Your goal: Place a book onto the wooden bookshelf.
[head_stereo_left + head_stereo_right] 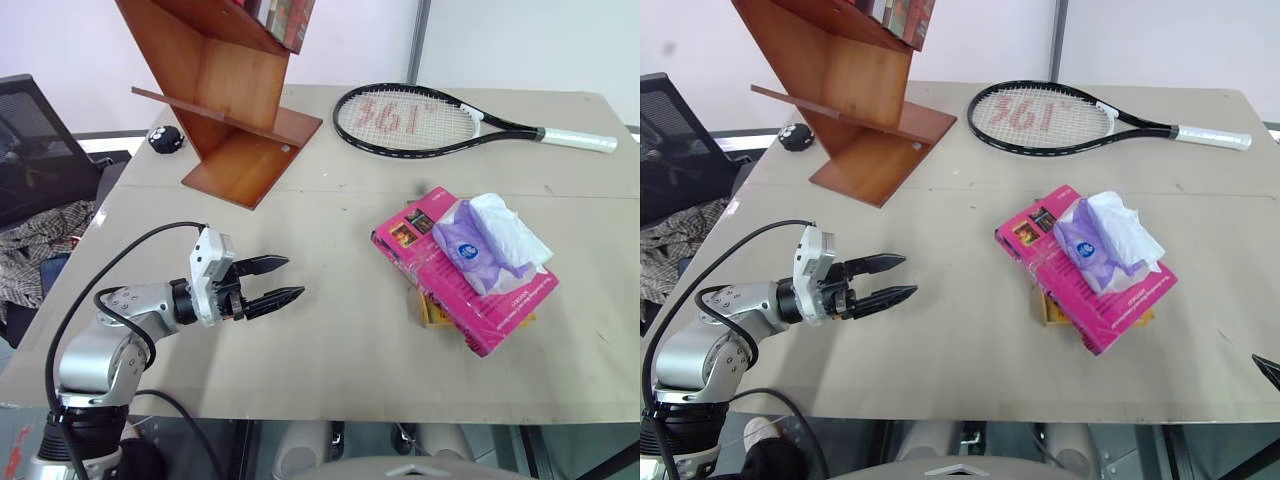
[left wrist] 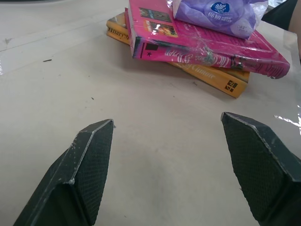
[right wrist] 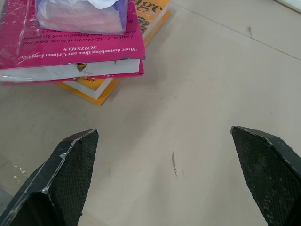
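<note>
Book (image 1: 470, 285) is lying at about four o'clock on the desk (image 1: 330, 340), stacked on a yellow book (image 2: 207, 75) with a purple tissue pack (image 1: 490, 245) sitting on top. The wooden bookshelf (image 1: 235, 110) is standing at eleven o'clock, well apart. Left gripper (image 1: 272, 282) and right gripper (image 3: 164, 174) are hovering with jaws spread wide, holding nothing. Nothing is done yet: grasping, carrying and shelving are all remaining.

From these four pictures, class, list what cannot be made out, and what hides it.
- Wooden bookshelf: its upper part, cut off by the top edge of both eye views.
- Yellow book: most of its cover, under the pink book.
- Pink book: part of its cover, under the tissue pack.
</note>
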{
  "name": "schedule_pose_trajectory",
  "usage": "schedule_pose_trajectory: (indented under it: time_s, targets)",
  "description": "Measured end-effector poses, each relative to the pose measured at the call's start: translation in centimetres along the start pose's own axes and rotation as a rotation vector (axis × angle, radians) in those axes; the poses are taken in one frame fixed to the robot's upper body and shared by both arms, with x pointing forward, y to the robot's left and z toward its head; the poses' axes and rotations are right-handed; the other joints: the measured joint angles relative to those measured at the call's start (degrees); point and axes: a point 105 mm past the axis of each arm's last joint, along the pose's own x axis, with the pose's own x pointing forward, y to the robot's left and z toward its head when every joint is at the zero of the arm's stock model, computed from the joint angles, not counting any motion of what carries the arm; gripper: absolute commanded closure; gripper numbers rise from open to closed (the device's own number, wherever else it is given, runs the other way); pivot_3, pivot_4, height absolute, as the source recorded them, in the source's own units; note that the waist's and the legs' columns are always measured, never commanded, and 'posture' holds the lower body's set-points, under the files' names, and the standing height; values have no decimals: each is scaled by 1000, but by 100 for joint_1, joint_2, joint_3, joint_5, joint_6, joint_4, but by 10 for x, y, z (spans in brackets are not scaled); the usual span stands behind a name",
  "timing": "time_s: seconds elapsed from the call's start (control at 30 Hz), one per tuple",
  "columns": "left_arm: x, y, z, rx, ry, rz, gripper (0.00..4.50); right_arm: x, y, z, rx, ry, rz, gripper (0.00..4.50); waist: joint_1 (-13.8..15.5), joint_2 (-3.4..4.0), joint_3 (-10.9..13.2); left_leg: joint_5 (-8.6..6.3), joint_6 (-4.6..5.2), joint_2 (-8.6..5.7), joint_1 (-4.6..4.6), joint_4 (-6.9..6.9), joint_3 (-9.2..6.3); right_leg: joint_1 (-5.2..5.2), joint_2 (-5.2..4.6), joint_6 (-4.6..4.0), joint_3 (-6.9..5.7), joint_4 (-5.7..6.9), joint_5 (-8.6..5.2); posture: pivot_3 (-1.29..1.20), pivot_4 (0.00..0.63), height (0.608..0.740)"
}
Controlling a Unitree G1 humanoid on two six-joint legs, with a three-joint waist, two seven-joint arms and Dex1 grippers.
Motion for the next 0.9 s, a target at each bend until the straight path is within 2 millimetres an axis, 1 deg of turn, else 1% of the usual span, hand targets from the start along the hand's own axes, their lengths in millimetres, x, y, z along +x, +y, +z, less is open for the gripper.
schedule_pose_trajectory:
  time_s: [0.1, 0.13, 0.17, 0.2, 0.23, 0.27, 0.3, 0.4, 0.5, 0.53, 0.57, 0.6, 0.7, 0.73, 0.77, 0.8, 0.83, 0.87, 0.9]
  targets:
    - [0, 0, 1, 3, -2, -2, 737, 1, -1, 1, 1, -9, -5, 44, 0, 0, 0, 0, 0, 0, 0, 0, 0, 1, 1, 0, -1, -1, 0, 0, 150, 717]
    - [3, 1, 10, 4, -26, -15, 737, 13, -2, 11, 26, -55, -24, 44, -3, -11, 7, 0, -1, 1, 0, 4, 0, 2, 1, 0, -3, -1, 0, 0, 150, 717]
    - [11, 1, 31, 39, -85, -53, 737, 33, 5, 34, 3, -109, 0, 44, -23, -10, 12, 1, -3, 1, 0, 14, 1, 1, -4, -15, -2, 1, 11, 0, 150, 717]
    - [15, -5, 47, 83, -121, -93, 737, 46, 14, 52, -47, -116, 28, 44, -28, -2, 9, 1, -3, 1, 5, 14, 5, 2, -8, -17, -2, 1, 13, 0, 150, 717]
    - [18, -12, 59, 120, -146, -129, 737, 54, 22, 64, -95, -109, 45, 44, -25, 3, 3, 1, -3, 0, 11, 14, 8, 5, -9, -17, -4, 1, 13, 0, 150, 717]
    - [19, -19, 65, 135, -161, -160, 737, 59, 28, 74, -128, -101, 51, 44, -22, 4, -2, 2, -3, 1, 18, 14, 7, 12, -8, -17, -10, 3, 13, 0, 150, 717]
    - [19, -23, 65, 134, -160, -176, 737, 66, 31, 82, -128, -112, 66, 44, -19, 0, -3, 3, -4, 1, 18, 14, 6, 13, -5, -17, -14, 3, 12, 0, 150, 717]
    - [18, -28, 67, 140, -154, -220, 737, 87, 35, 103, -57, -166, 110, 44, -19, -18, 11, 13, 4, 1, 3, 16, 5, 2, 13, -18, -16, 2, 13, 0, 150, 717]
    - [18, -40, 76, 195, -158, -271, 737, 123, 47, 126, -32, -210, 145, 44, -31, -27, 20, 23, 16, 0, 1, 15, 5, 2, 20, -21, -16, 1, 14, 0, 150, 717]
    - [19, -43, 78, 206, -159, -286, 737, 131, 50, 127, -21, -206, 145, 44, -24, -28, 20, 34, -3, 0, 2, 15, 6, 1, 20, -28, -15, 1, 18, 0, 150, 717]
    - [18, -46, 79, 213, -164, -301, 737, 147, 52, 126, -3, -171, 141, 44, -16, -30, 20, 37, -7, -1, 0, 16, 5, 3, 24, -40, -18, 1, 25, 0, 150, 717]
    - [19, -48, 80, 214, -166, -309, 737, 154, 54, 122, 4, -138, 144, 44, 6, -31, 22, 38, -7, -5, -8, 16, 2, 1, 22, -40, -24, 0, 25, 0, 150, 717]
    - [18, -51, 81, 206, -175, -325, 737, 178, 65, 103, 9, 6, 182, 44, 32, -34, 24, 38, -6, -7, -13, 19, 4, 2, 23, -36, -28, -3, 23, 0, 150, 717]
    - [18, -54, 82, 211, -180, -337, 737, 183, 65, 97, 11, 43, 178, 44, 36, -34, 24, 37, -5, -10, -14, 20, 6, 1, 22, -35, -32, -6, 23, 0, 150, 717]
    - [18, -56, 83, 214, -183, -347, 737, 188, 63, 91, 6, 79, 165, 269, 37, -34, 24, 37, -4, -12, -14, 22, 7, 2, 22, -33, -35, -6, 21, 0, 150, 717]
    - [18, -59, 84, 216, -186, -358, 737, 192, 61, 90, -4, 98, 153, 681, 35, -34, 24, 36, -2, -13, -14, 26, 9, 3, 23, -28, -39, -6, 20, 0, 150, 717]
    - [18, -59, 85, 218, -187, -360, 737, 192, 60, 90, -9, 98, 147, 903, 35, -35, 23, 36, -2, -13, -14, 27, 9, 4, 23, -22, -39, -6, 16, 0, 150, 717]
    - [18, -61, 85, 216, -186, -363, 737, 192, 59, 90, -15, 102, 141, 1253, 36, -40, 20, 35, -1, -13, -10, 29, 7, 10, 24, -12, -44, -5, 11, 0, 150, 717]
    - [18, -62, 84, 212, -186, -366, 737, 192, 58, 90, -15, 103, 140, 1744, 35, -41, 19, 35, -1, -12, -9, 30, 5, 11, 24, -10, -46, -4, 10, 0, 150, 717]
